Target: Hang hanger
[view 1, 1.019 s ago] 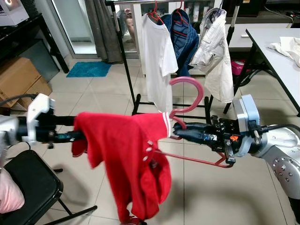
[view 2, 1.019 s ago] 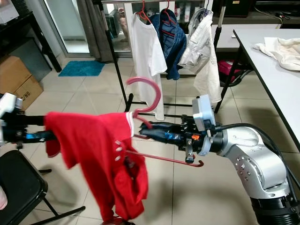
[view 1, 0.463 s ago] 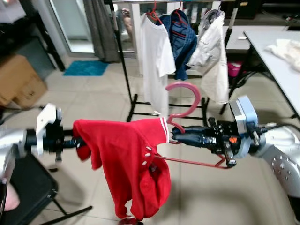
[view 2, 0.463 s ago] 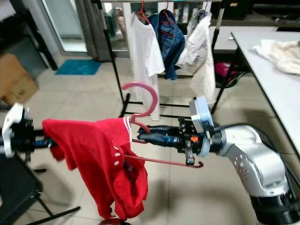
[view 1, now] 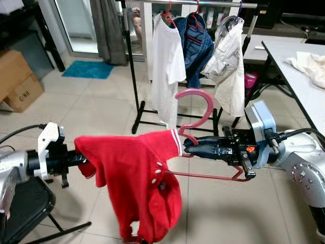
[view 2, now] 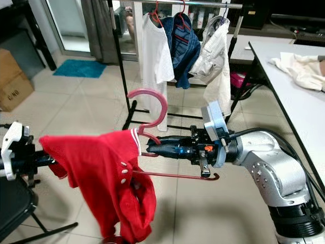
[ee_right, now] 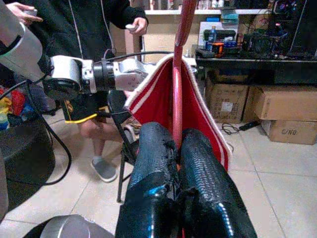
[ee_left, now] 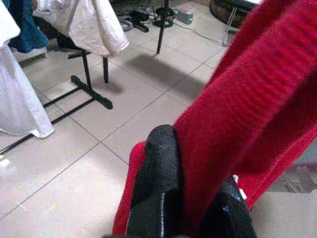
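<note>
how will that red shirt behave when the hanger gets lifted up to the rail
Probably floppy: the red shirt sags in folds below the pink hanger. It looks only half on, one hanger arm bare, so it may slide. The left gripper pinching a sleeve should steady it while the right gripper lifts.

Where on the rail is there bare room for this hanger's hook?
Bare rail runs between the rack's black post and the white T-shirt. From there on it is crowded: denim jacket, then cream jacket.
</note>
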You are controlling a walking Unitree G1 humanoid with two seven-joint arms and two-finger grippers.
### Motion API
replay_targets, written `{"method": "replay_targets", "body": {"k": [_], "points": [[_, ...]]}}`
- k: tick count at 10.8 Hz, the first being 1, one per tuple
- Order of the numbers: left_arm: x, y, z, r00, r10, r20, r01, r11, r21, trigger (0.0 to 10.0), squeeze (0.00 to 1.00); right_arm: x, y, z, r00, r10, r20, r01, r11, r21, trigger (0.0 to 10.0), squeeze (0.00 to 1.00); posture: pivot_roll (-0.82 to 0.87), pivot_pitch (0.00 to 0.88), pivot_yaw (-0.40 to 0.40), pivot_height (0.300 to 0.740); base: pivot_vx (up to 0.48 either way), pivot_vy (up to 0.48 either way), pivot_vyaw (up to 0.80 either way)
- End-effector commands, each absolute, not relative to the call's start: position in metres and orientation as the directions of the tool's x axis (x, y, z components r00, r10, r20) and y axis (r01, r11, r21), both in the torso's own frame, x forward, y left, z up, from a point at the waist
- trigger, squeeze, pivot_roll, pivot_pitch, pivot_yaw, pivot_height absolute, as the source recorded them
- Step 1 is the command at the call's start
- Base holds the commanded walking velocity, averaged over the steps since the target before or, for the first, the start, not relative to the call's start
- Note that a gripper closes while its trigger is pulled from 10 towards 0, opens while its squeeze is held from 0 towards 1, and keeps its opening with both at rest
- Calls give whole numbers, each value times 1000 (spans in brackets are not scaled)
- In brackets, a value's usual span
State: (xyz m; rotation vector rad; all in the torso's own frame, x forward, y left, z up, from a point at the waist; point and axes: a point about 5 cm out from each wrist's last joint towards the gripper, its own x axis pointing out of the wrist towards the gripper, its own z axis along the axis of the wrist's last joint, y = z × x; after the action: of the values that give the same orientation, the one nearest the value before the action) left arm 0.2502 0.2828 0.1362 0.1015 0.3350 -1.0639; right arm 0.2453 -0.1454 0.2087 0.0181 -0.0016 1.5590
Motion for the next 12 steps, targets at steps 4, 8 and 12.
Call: {"method": "replay_targets", "body": {"k": [4,8,12], "points": [[248,294,146,524,-800,-292,826,561,-52,0,0,250,-147,213,25,999,29,-1000,25,-5,10000,0,-58,0,25,740,0,0,0],[235,322,148,648,-706,-285,731,682,-26,0,0,261,-162,208,139,990,16,-990,139,-6,10000,0,-57,0,30,740,0,0,0],[228,344,151,737,-613,-285,645,763,27,0,0,264,-167,207,157,988,11,-988,157,-5,10000,0,-55,0,21,740,0,0,0]]}}
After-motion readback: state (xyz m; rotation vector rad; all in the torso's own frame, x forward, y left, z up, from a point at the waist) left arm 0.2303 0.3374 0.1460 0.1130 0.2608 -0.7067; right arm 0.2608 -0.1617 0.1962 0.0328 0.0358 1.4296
